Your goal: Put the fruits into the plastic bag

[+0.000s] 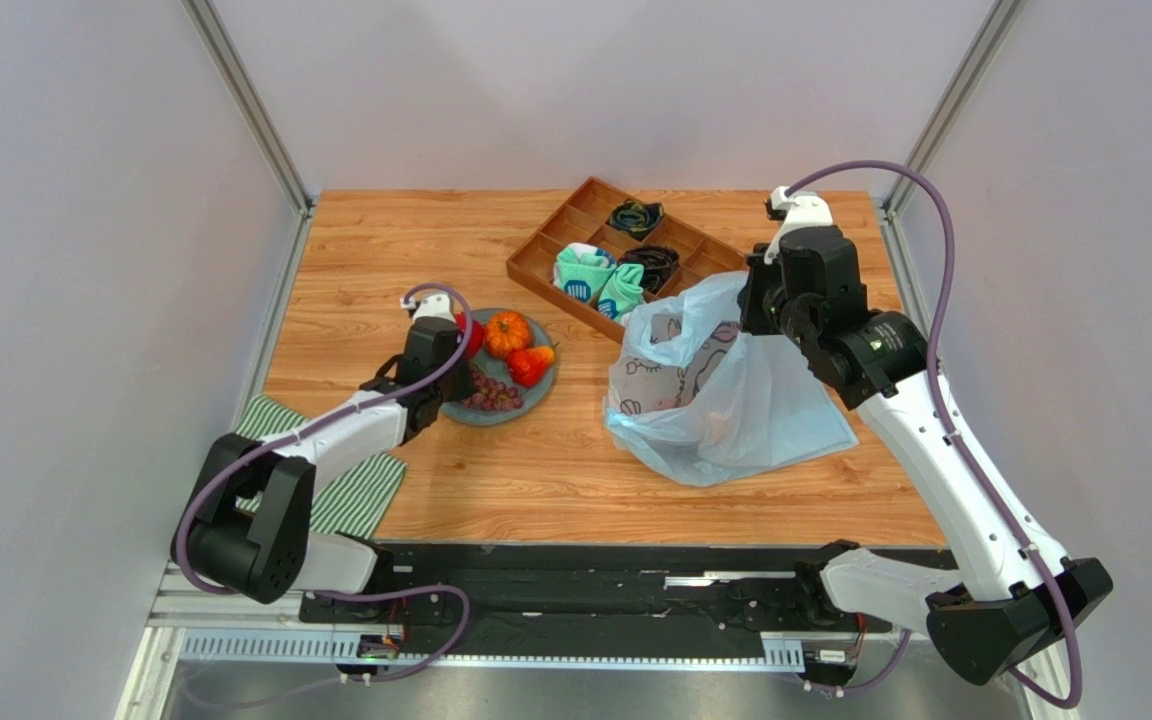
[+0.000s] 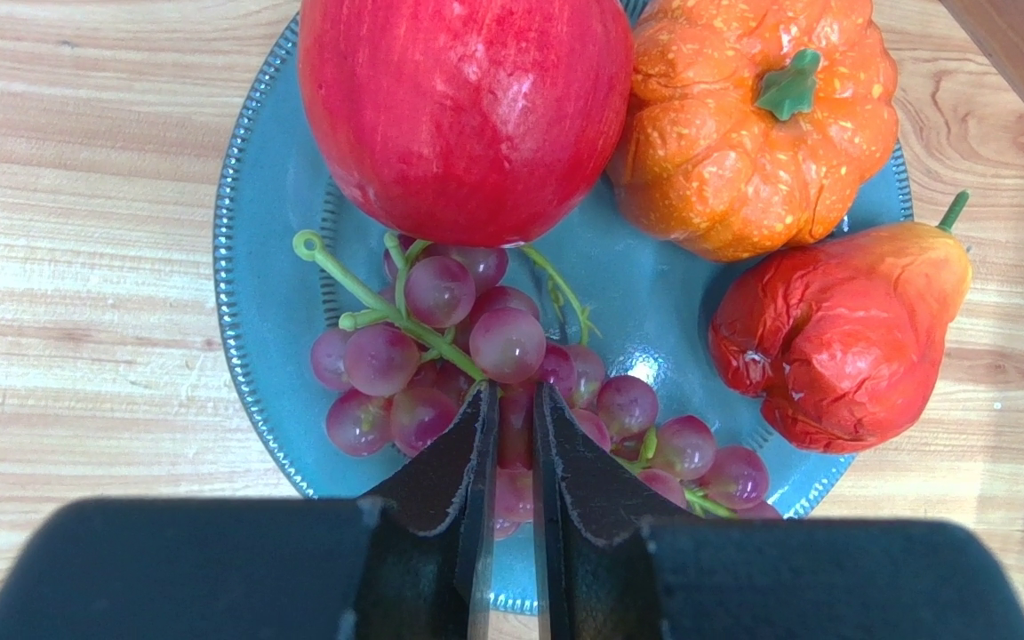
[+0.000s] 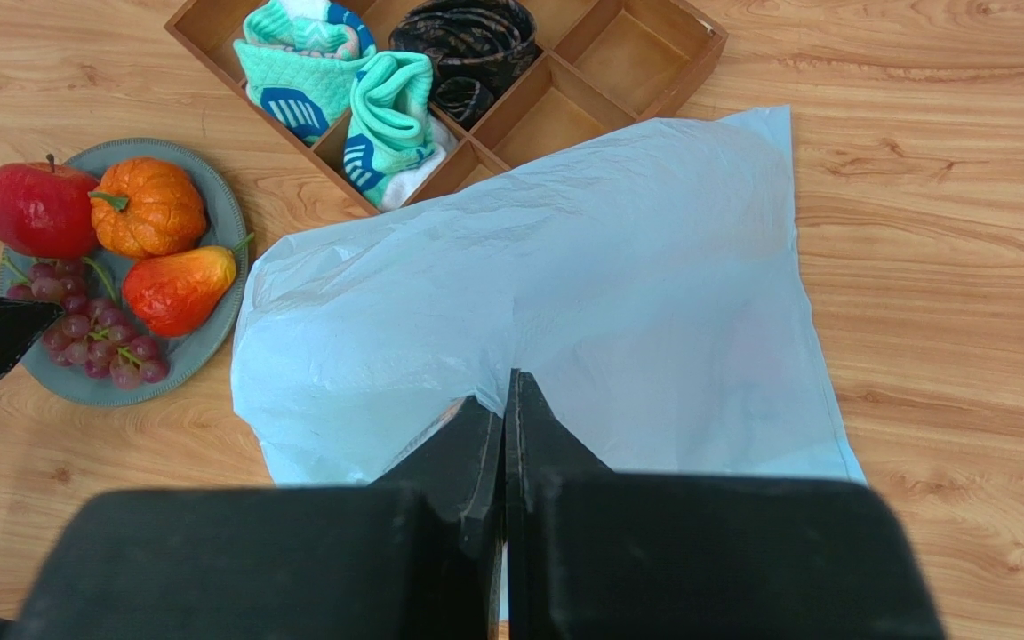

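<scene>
On the wooden table, my left gripper pinches the grape bunch on the grey plate, jaws almost together. My right gripper, clamped tight, holds the plastic bag up. Next, I reckon: lift gently towards the bag's mouth.

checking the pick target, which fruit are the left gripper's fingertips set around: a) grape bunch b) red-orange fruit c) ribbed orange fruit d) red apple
a: in the left wrist view the left gripper sits with narrow jaws either side of a grape in the grape bunch on the plate
</scene>
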